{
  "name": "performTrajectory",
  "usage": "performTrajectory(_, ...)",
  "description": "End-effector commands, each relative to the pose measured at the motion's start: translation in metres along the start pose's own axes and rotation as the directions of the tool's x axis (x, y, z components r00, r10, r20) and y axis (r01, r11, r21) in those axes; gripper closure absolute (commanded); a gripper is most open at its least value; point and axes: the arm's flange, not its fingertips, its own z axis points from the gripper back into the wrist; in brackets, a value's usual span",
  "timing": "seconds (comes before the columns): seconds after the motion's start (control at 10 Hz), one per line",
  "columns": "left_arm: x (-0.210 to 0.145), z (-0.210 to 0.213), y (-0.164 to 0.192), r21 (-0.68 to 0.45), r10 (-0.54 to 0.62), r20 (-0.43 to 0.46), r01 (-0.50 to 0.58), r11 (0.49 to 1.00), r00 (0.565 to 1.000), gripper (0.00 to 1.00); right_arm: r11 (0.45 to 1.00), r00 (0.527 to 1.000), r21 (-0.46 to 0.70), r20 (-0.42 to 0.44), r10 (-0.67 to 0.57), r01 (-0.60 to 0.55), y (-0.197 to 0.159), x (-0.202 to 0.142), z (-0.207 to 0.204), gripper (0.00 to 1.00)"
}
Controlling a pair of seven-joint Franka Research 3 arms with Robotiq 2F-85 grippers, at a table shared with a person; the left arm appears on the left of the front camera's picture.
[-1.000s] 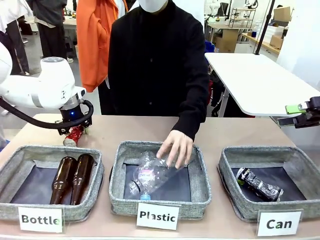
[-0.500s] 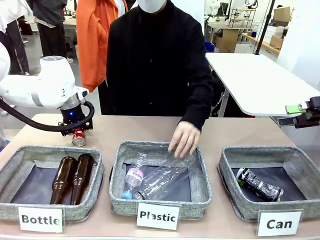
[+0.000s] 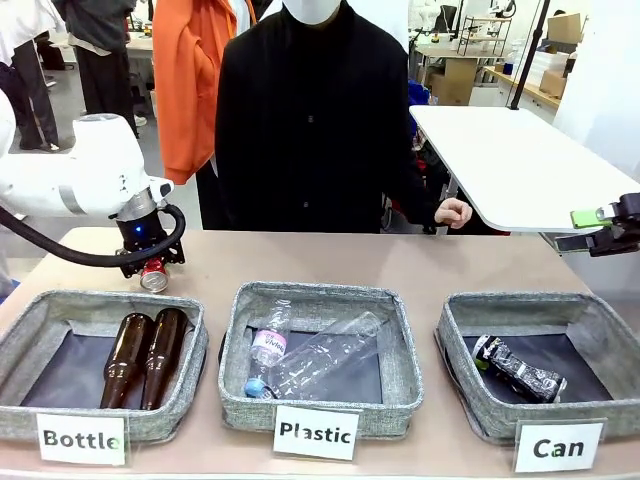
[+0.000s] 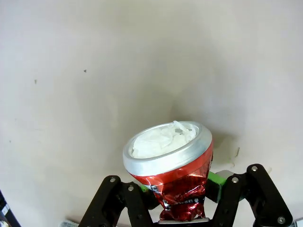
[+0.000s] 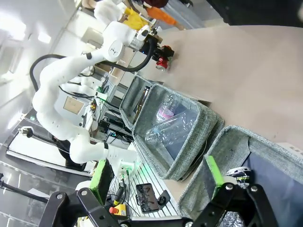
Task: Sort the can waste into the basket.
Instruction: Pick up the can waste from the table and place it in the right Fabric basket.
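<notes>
The crushed red can (image 3: 152, 274) lies on the table at the far left, behind the "Bottle" basket, with my left gripper (image 3: 150, 264) shut on it. In the left wrist view the red can (image 4: 173, 175) sits between the green pads (image 4: 216, 182), its silver end facing the camera. The dark can (image 3: 518, 368) lies inside the grey "Can" basket (image 3: 598, 310) at the right. My right gripper (image 3: 600, 226) hovers beyond that basket's far right corner. In its wrist view the right gripper (image 5: 156, 178) stands open and holds nothing, above the "Can" basket (image 5: 232, 142).
The "Bottle" basket (image 3: 60, 305) holds two brown glass bottles (image 3: 143, 355). The "Plastic" basket (image 3: 310, 293) holds clear plastic bottles (image 3: 310, 352). A person in black stands at the far side, one hand (image 3: 455, 212) near the far right table edge.
The person's hand let go of a plastic bottle in the middle basket and drew back to the far right. My left gripper turned the red can and shifted it slightly.
</notes>
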Motion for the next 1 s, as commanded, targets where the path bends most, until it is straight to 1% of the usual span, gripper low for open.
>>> performTrajectory(0.0,-0.005,0.024,0.01,-0.096,-0.092,-0.066,0.086,0.992,0.994,1.0,1.0,1.0,-0.003,-0.013,-0.005,0.005,0.004,0.001,0.002,0.0)
performTrajectory(0.1,-0.019,0.057,0.019,-0.15,-0.116,-0.078,0.103,0.983,0.99,1.0,1.0,1.0,-0.003,-0.013,-0.005,0.005,0.004,0.001,0.002,0.0)
performTrajectory(0.2,-0.046,0.102,0.031,-0.193,-0.178,-0.088,0.159,0.968,0.98,1.0,1.0,1.0,-0.003,-0.013,-0.005,0.005,0.004,0.001,0.002,0.0)
performTrajectory(0.3,-0.079,0.146,0.046,-0.255,-0.287,-0.101,0.254,0.933,0.953,1.0,1.0,1.0,-0.003,-0.013,-0.005,0.005,0.004,0.001,0.002,0.0)
performTrajectory(0.4,-0.113,0.177,0.064,-0.26,-0.385,-0.115,0.347,0.901,0.916,1.0,1.0,1.0,-0.003,-0.013,-0.005,0.005,0.004,0.001,0.002,0.0)
performTrajectory(0.5,-0.144,0.19,0.079,-0.252,-0.451,-0.107,0.414,0.874,0.886,1.0,1.0,1.0,-0.003,-0.013,-0.005,0.005,0.004,0.001,0.002,0.0)
performTrajectory(0.6,-0.176,0.194,0.095,-0.231,-0.534,-0.07,0.506,0.831,0.843,1.0,1.0,1.0,-0.003,-0.013,-0.005,0.005,0.004,0.001,0.002,0.0)
performTrajectory(0.7,-0.197,0.191,0.107,-0.225,-0.601,-0.023,0.582,0.782,0.799,1.0,1.0,1.0,-0.003,-0.013,-0.005,0.005,0.004,0.001,0.002,0.0)
performTrajectory(0.8,-0.21,0.187,0.116,-0.218,-0.609,0.04,0.602,0.768,0.792,1.0,1.0,1.0,-0.003,-0.013,-0.005,0.005,0.004,0.001,0.002,0.0)
performTrajectory(0.9,-0.203,0.184,0.123,-0.237,-0.559,0.073,0.559,0.795,0.826,1.0,1.0,1.0,-0.003,-0.013,-0.005,0.005,0.004,0.001,0.002,0.0)
